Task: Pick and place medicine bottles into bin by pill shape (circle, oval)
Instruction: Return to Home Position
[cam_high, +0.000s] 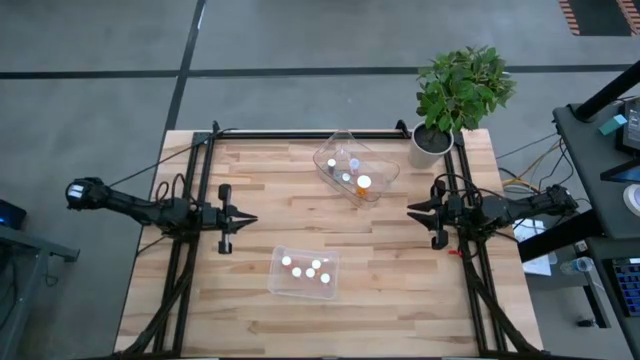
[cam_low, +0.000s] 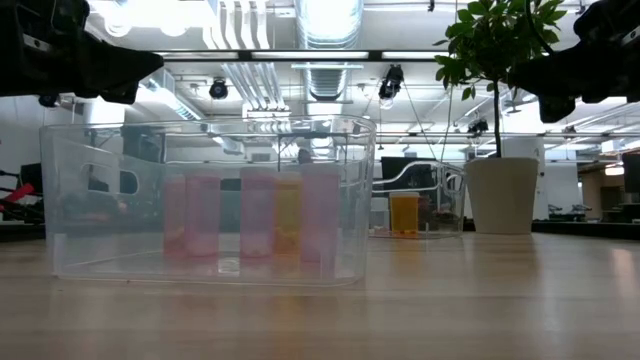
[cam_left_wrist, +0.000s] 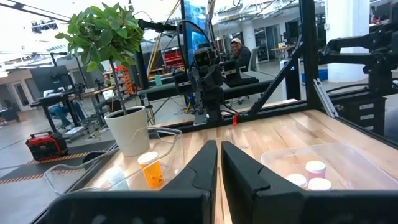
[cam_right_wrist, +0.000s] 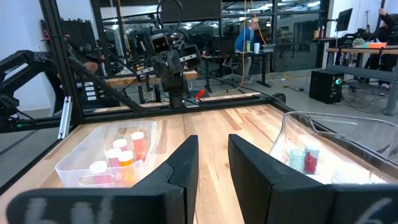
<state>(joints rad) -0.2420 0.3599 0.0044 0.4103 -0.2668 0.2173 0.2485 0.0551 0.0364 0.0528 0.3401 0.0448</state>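
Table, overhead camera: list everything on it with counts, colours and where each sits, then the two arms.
table: one, light wood, black frame along both sides.
far bin: one, clear, by the plant.
near bin: one, clear, front centre.
near-bin bottles: five, white caps, mostly pinkish.
far-bin bottles: at least four, one orange.
plant: one, green, white pot, far right corner.
left gripper: left side, jaws shut, empty.
right gripper: right side, jaws open, empty.
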